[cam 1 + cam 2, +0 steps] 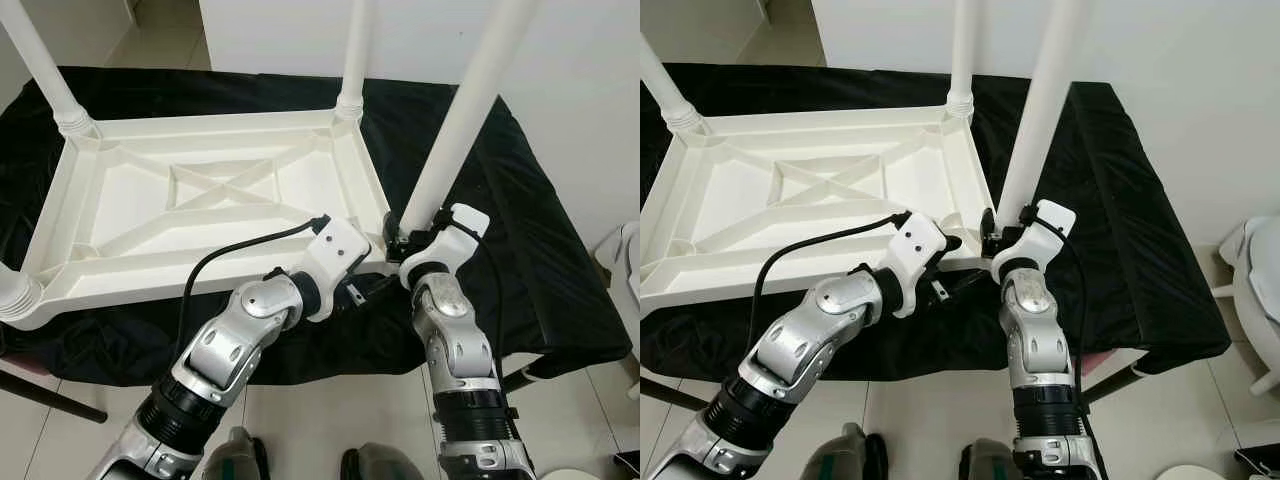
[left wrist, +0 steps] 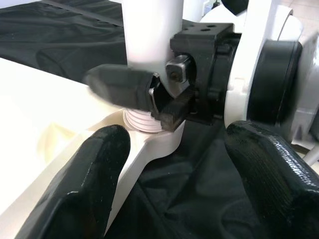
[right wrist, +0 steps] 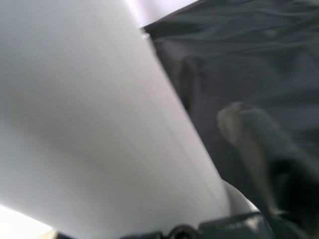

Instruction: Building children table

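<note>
The white plastic table (image 1: 200,200) lies upside down on a black cloth (image 1: 520,230), its ribbed underside facing up. Three legs stand upright in their corner sockets: one at the far left (image 1: 40,65), one at the far right (image 1: 355,55), and a stub of a fourth at the near left corner (image 1: 15,295). The near right leg (image 1: 470,110) rises from the table's near right corner, tilted slightly to the right.

The right gripper (image 1: 398,240) is at the base of this near right leg, its fingers open around the leg just above the threaded collar (image 2: 142,119). In the left wrist view one black finger (image 2: 119,92) lies across the front of the leg.

The left gripper (image 2: 174,174) sits just beside that same corner, below the table's edge. Its two fingers (image 2: 89,184) are spread apart and hold nothing.

The cloth covers a low platform over a tiled floor (image 1: 330,420).
</note>
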{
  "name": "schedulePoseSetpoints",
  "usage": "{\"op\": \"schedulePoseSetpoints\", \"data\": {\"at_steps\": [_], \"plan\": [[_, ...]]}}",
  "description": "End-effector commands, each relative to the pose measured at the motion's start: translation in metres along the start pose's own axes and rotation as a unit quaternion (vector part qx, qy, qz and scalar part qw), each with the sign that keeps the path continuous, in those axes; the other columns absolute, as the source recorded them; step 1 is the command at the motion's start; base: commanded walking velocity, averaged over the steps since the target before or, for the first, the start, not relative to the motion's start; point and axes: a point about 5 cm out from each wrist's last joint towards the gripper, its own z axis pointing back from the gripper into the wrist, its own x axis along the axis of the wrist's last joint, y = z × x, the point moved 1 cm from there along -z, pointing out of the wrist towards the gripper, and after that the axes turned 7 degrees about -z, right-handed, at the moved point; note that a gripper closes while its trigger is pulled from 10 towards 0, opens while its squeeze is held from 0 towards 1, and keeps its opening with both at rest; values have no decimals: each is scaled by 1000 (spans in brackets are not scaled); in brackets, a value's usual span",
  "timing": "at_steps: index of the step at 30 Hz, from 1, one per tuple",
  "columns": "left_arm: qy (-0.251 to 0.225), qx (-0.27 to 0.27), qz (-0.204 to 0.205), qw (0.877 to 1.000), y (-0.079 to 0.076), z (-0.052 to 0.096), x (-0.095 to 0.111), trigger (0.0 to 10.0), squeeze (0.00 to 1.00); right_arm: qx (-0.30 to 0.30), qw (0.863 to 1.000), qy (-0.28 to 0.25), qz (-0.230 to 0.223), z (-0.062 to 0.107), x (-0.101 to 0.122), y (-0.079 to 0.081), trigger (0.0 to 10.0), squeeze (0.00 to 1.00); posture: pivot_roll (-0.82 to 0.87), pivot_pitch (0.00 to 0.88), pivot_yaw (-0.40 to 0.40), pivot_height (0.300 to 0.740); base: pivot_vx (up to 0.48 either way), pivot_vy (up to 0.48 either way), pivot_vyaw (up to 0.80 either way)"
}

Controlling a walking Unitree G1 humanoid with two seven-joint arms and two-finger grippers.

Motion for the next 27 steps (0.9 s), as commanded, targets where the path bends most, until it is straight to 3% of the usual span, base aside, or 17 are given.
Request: {"op": "schedulePoseSetpoints", "data": {"at_steps": [1, 3, 4, 5, 12, 14, 16, 22, 27], "plan": [[-1, -21, 2, 1000, -5, 0, 0, 10000, 0, 54, 998, -7, 3, -3, 7, 1, 10000, 1000, -181, 41, -1, 740, 0, 0, 0], [-1, -21, 2, 1000, -4, 0, 0, 10000, 0, 79, 997, -9, 11, -4, 10, -2, 10000, 1000, -181, 41, -1, 740, 0, 0, 0], [-1, -20, 1, 1000, -3, 0, 0, 10000, 0, 107, 994, -9, 22, -4, 13, -3, 10000, 663, -179, 36, -3, 740, 0, 0, 0], [-1, -19, 1, 1000, -3, 0, 0, 10000, 0, 133, 990, -7, 37, -3, 15, -5, 10000, 0, -179, 36, -3, 740, 0, 0, 0], [-2, -18, 0, 1000, -2, 0, 0, 10000, 0, 193, 978, 12, 76, -4, 14, -14, 10000, 0, -178, 29, 0, 740, 0, 0, 0], [-2, -18, -1, 1000, -2, 0, 0, 10000, 0, 220, 971, 21, 88, -4, 12, -17, 10000, 0, -177, 31, 0, 740, 0, 0, 0], [-2, -18, -2, 1000, -1, 0, 0, 10000, 0, 272, 954, 41, 119, -4, 3, -22, 10000, 0, -172, 24, 3, 740, 0, 0, 0], [-1, -16, -4, 1000, 0, 1, 1, 10000, 0, 295, 944, 49, 135, -8, -4, -25, 10000, 0, -166, 20, 2, 740, 0, 0, 0], [6, -15, -3, 1000, -2, 4, -3, 10000, 0, 312, 938, 52, 140, -21, -4, -28, 10000, 0, -135, 5, -11, 740, 0, 0, 0]]}}
